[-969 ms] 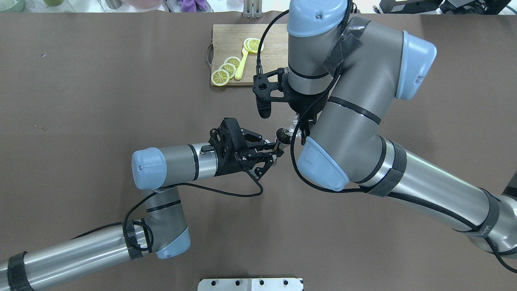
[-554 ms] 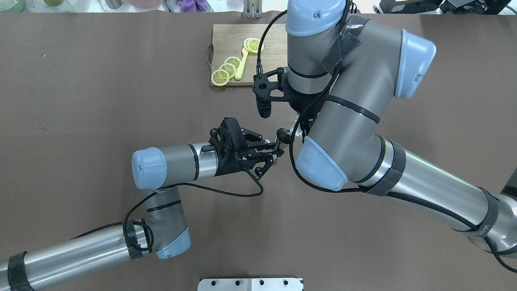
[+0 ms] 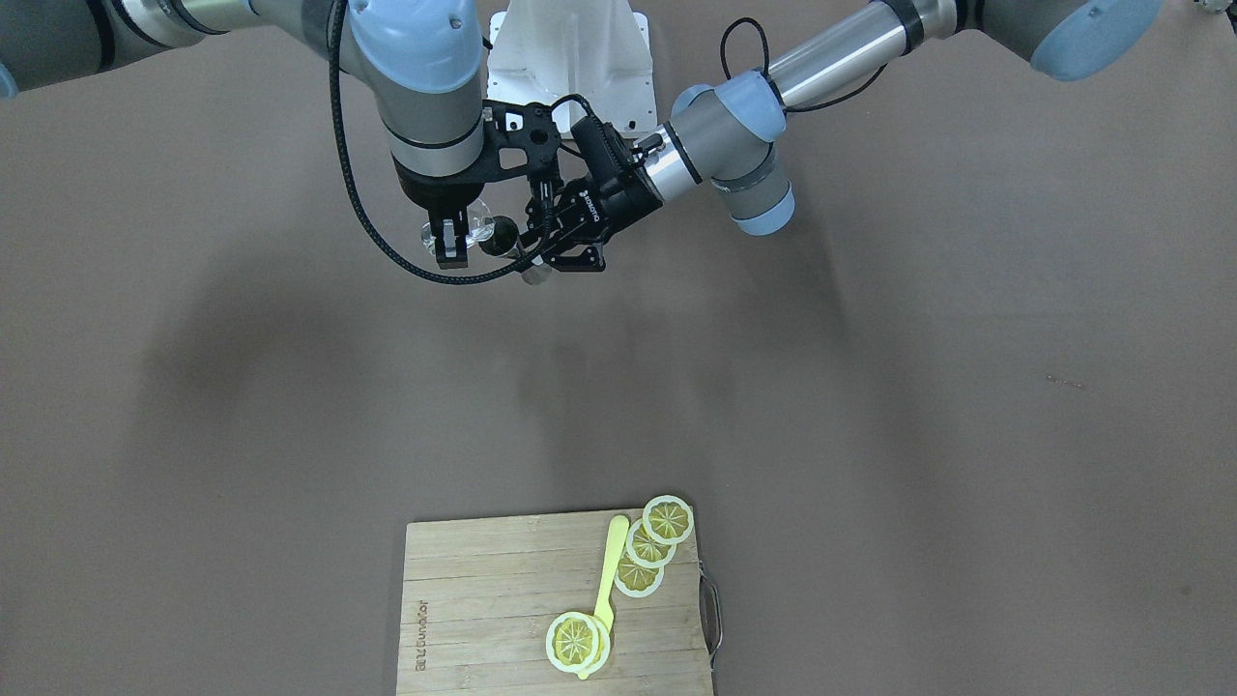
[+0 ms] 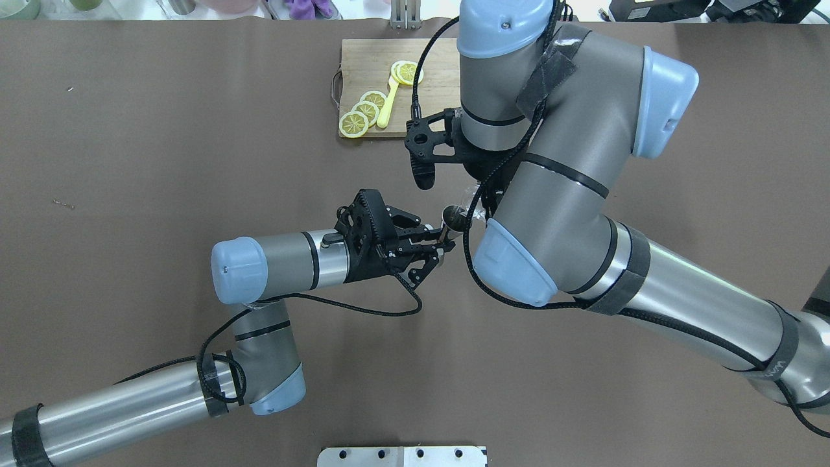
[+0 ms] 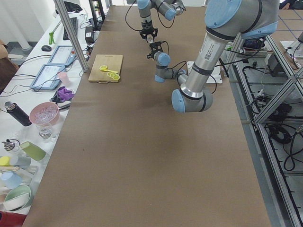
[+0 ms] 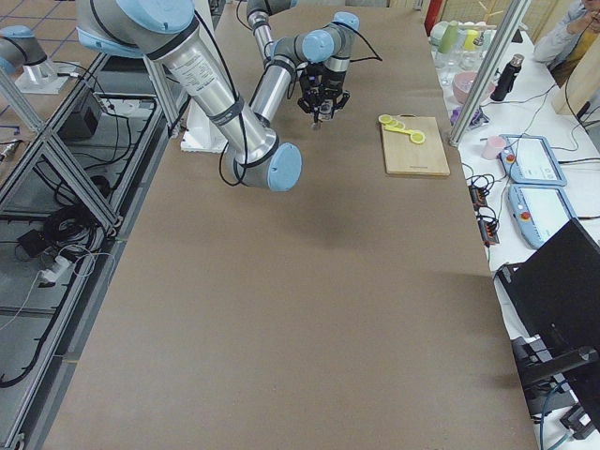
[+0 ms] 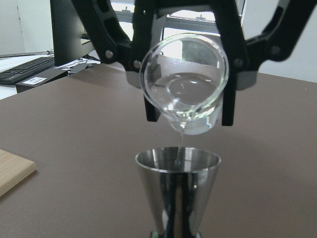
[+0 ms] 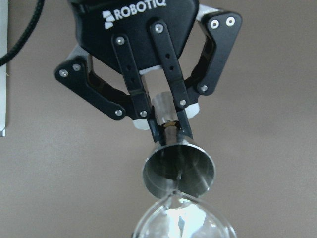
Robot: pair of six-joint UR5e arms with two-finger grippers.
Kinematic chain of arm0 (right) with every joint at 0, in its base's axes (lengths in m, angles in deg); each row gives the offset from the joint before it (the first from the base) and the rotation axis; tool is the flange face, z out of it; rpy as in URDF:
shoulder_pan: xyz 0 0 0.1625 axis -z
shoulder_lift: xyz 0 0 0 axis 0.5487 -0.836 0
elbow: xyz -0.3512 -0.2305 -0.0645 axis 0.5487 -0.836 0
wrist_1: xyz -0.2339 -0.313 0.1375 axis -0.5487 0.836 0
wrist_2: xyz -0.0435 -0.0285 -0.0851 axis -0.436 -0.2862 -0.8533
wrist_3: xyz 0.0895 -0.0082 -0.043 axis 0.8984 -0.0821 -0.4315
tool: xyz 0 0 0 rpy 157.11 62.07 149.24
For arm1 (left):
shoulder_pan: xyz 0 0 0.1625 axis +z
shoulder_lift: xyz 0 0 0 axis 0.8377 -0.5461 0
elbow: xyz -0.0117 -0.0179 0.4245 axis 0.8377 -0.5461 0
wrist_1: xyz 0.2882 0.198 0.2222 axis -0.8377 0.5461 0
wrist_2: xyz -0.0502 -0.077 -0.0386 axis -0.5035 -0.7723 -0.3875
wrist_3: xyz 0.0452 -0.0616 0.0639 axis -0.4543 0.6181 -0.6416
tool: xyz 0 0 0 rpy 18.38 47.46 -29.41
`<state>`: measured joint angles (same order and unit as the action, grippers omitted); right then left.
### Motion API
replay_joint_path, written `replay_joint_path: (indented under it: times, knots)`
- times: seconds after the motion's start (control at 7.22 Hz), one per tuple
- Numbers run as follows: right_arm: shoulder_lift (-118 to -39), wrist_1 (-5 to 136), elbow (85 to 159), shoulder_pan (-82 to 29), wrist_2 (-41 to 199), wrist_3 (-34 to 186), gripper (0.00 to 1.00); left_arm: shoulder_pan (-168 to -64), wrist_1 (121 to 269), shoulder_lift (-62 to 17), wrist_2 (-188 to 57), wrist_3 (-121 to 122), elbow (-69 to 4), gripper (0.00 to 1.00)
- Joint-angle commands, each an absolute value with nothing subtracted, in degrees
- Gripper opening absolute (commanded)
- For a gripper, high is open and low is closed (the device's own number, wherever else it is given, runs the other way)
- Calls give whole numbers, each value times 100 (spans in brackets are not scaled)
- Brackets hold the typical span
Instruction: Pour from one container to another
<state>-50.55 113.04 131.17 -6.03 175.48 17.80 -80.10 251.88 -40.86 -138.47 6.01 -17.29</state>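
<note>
My left gripper is shut on the narrow waist of a steel jigger, holding it upright above the table. The right wrist view shows those fingers clamped just below the jigger's open cone. My right gripper is shut on a clear glass, tipped with its mouth towards the jigger. In the left wrist view the glass hangs just over the jigger, and a thin stream of clear liquid falls from its lip into the cone.
A wooden cutting board with lemon slices and a yellow spoon lies at the table's far side. A metal mounting plate sits at the near edge. Both arms crowd the middle of the brown table.
The right arm has drifted very slightly to the left. The left arm and the jigger have stayed still.
</note>
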Motion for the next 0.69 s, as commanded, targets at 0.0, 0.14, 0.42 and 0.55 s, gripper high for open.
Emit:
replay_joint_path:
  times: [0.0,0.14,0.42,0.55]
  knots:
    - [-5030,11310,13094,-601,17545,1766,0,-8010,25188,-4086,-13850,601,-1729,0]
    - [-5013,11310,13094,-618,17545,1766,0,-8010,25188,-4086,-13850,601,-1729,0]
    - [-4995,11292,13120,-662,17606,1775,0,-8010,25179,-4086,-13850,584,-1729,0]
    - [-4986,11284,13120,-697,17624,1783,0,-8010,25170,-4086,-13850,584,-1729,0]
